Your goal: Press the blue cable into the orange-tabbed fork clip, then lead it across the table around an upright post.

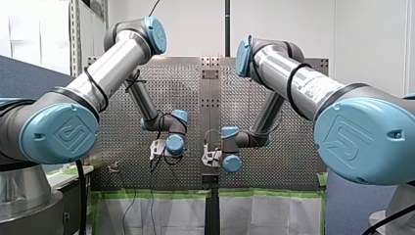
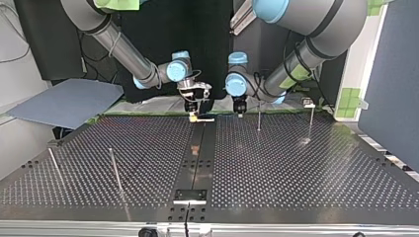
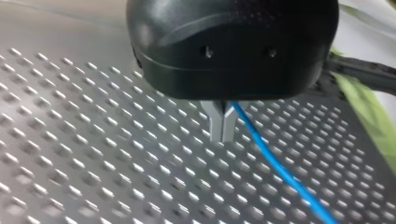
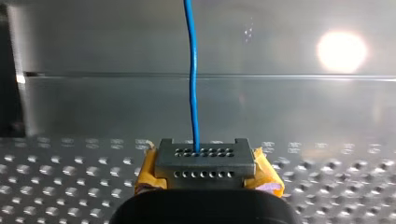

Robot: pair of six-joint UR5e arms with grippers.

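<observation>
my right tool [image 4: 205, 161] pinches the blue cable [image 4: 192, 84] in yellow pads [image 4: 267, 177], my left tool [image 3: 223, 139] is shut narrow on it too. Both hug the table's [image 2: 296, 187] arm-side edge near its middle, nearest post [image 2: 259, 117] just beside the left tool, other posts well apart

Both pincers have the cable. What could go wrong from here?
My left pincer grips the thin blue cable with narrow metal tips; a pull may slip it. My right pincer hangs close by; the two could bump. An upright post stands near the left pincer and could be knocked.
</observation>
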